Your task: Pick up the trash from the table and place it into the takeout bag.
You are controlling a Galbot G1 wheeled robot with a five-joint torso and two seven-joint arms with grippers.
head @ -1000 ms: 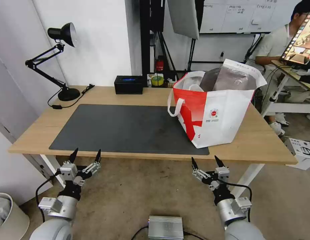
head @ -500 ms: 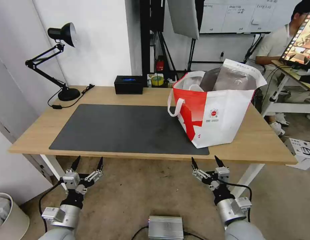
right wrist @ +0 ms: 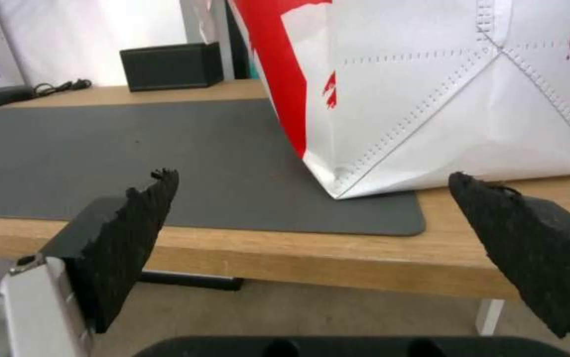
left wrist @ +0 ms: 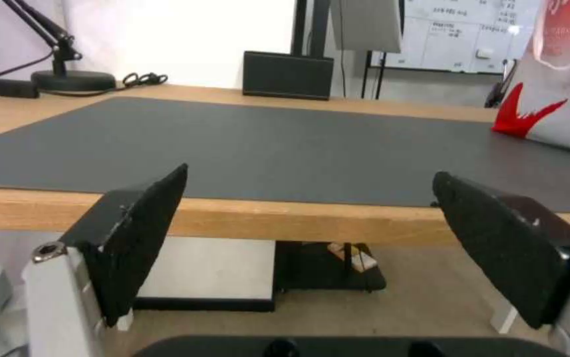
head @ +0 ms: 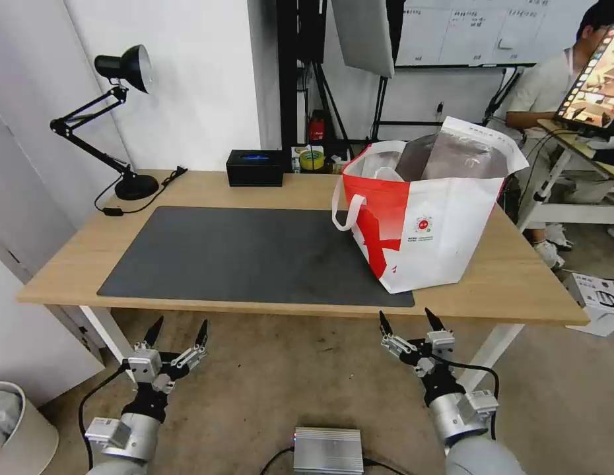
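White wall [head: 188,79] upper left. Brown concrete floor [head: 287,382] across bottom. Whiteboard [head: 465,33] top right. Black stand [head: 307,72] top centre. Side desk [head: 571,142] right edge. White bin [head: 16,429] lower left corner.

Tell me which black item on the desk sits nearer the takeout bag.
The black box, at the table's far edge just left of the takeout bag. The black desk lamp stands at the far left corner.

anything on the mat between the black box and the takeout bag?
No. In the head view the grey mat is bare between the black box and the takeout bag; only wood desk top beside them.
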